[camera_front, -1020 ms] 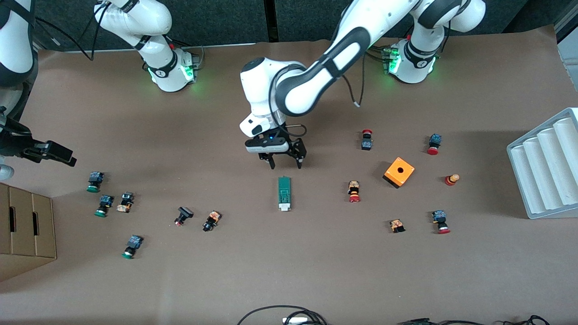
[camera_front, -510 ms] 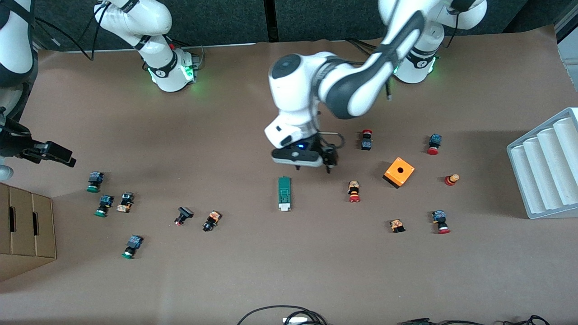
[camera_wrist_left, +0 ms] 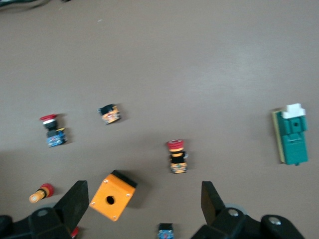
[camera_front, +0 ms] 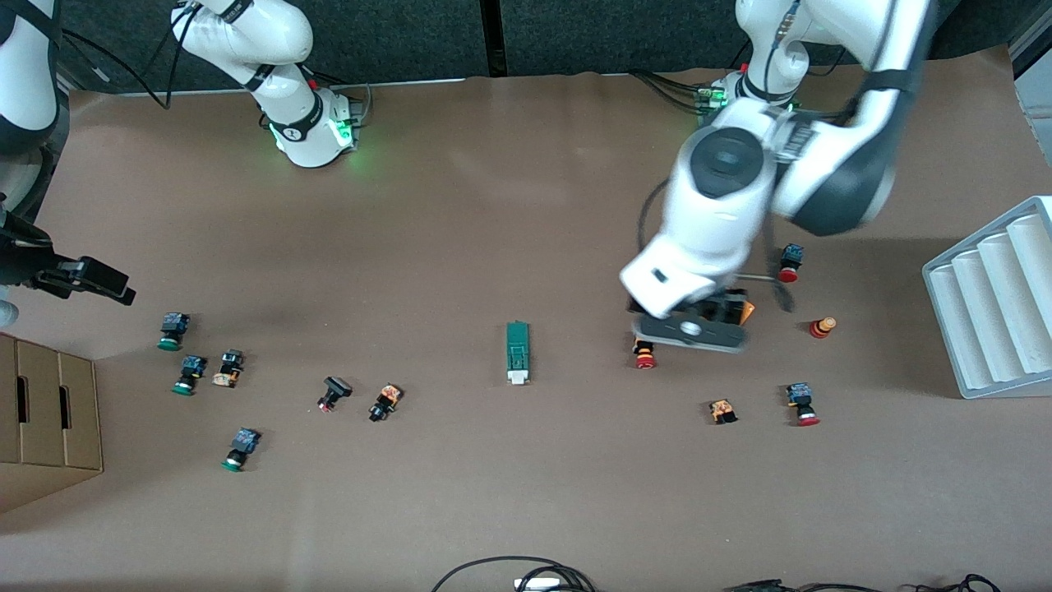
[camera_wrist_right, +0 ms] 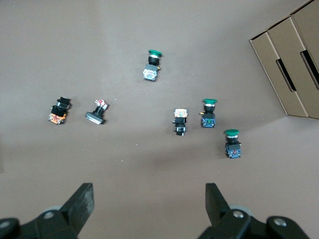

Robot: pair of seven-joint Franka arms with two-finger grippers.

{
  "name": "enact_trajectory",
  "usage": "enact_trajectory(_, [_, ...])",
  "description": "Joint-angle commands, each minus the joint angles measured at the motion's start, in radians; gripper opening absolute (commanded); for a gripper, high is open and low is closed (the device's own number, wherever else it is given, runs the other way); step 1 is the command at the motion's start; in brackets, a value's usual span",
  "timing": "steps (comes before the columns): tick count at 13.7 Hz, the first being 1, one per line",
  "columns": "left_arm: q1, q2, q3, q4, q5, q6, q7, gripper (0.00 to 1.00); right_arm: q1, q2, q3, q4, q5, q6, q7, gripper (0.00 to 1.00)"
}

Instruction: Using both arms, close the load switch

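The load switch point(camera_front: 517, 353), a narrow dark-green block with a white piece at the end nearer the front camera, lies flat mid-table with nothing touching it. It also shows in the left wrist view point(camera_wrist_left: 291, 137). The left arm point(camera_front: 715, 205) hangs over the orange cube point(camera_front: 744, 311), well off toward its own end of the table. My left gripper point(camera_wrist_left: 144, 199) is open and empty, with the orange cube point(camera_wrist_left: 112, 195) below it. My right gripper point(camera_wrist_right: 149, 196) is open and empty over bare table, near the green-capped buttons point(camera_wrist_right: 207, 113) at the right arm's end.
Small push buttons lie scattered: red-capped ones point(camera_front: 644, 351) toward the left arm's end, green-capped ones point(camera_front: 173, 329) toward the right arm's end. A cardboard box point(camera_front: 45, 411) and a white ridged tray point(camera_front: 994, 304) stand at the two ends. Cables point(camera_front: 518, 575) lie at the front edge.
The left arm has swung away from just above the load switch toward its own end of the table and now hangs over the orange cube. The right arm has not moved.
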Motion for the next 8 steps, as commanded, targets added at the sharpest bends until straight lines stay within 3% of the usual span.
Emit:
enact_trajectory(1, [0.114, -0.022, -0.013, 0.056, -0.089, -0.097, 0.098, 1.00, 0.003, 0.016, -0.002, 0.028, -0.020, -0.002, -0.001, 1.00])
enact_trajectory(6, [0.221, -0.053, 0.004, 0.113, -0.124, -0.211, 0.223, 1.00, 0.005, 0.018, -0.002, 0.027, -0.026, -0.006, 0.004, 1.00])
enact_trajectory(8, [0.168, -0.137, 0.134, 0.049, -0.183, -0.208, 0.273, 1.00, 0.003, 0.019, -0.002, 0.027, -0.026, -0.006, 0.001, 1.00])
